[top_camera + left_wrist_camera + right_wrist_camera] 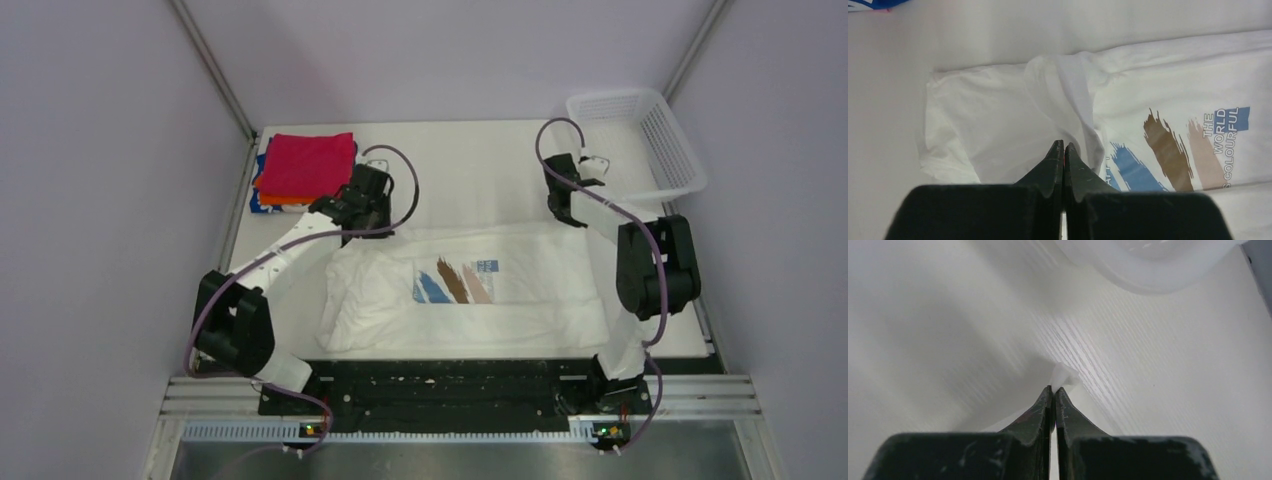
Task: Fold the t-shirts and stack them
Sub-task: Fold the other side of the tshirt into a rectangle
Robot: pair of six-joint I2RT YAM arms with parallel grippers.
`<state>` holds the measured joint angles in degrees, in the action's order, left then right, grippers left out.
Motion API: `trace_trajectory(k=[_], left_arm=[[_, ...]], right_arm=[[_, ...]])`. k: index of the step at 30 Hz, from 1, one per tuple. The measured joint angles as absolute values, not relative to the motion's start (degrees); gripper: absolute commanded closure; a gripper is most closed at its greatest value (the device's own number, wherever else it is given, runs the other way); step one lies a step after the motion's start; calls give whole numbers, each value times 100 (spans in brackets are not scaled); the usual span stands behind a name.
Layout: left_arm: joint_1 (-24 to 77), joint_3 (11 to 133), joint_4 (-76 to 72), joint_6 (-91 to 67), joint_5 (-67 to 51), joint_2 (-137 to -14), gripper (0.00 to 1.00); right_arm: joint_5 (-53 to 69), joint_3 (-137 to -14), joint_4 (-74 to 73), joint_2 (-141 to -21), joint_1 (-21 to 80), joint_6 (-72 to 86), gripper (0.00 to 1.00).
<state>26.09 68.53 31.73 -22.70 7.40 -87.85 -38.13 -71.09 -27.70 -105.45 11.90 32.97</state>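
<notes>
The white t-shirt (520, 290) with blue and brown brush strokes (455, 282) lies spread in the middle of the table. My left gripper (358, 222) is at its far left edge. In the left wrist view its jaws (1063, 145) are closed, and a raised fold of the white shirt (1068, 95) runs up to the tips. My right gripper (568, 212) is at the far right edge, shut (1053, 388) on a small tip of white cloth (1064, 374). A folded stack stands at the far left, with the magenta-red shirt (308, 162) over the orange (283, 199) and blue (262, 205) ones.
The white mesh basket (655, 130) stands at the far right corner, close beyond my right gripper, and its rim shows in the right wrist view (1148, 270). Bare white table (470, 160) lies between the stack and the basket. Frame posts rise at both far corners.
</notes>
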Motion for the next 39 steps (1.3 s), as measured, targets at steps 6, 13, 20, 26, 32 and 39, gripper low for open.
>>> trace_trajectory(k=[6,13,20,26,32,39], left_arm=[[2812,6219,3177,-2423,1044,-8051,100],[2923,5472,3376,-2738,1345,-7041,100],[3059,5146,3489,-2952,1450,-6381,100],[3262,4917,3640,-3188,1531,-6010,100],[3350,4617,3835,-3472,1623,-5577,100],[3430,4108,4064,-3881,1568,-5304,100]], right_arm=[[-3743,-6407,-2762,-9863,1328,3402,97],[-3708,-5889,-2978,-9216,1387,3581,97],[-3695,-5537,-3179,-8344,1579,3774,97],[-3701,-5188,-3522,-7714,1688,3959,96],[-3686,-4906,-3649,-7358,1686,4073,96],[-3564,-4333,-3879,-7150,1693,4230,80]])
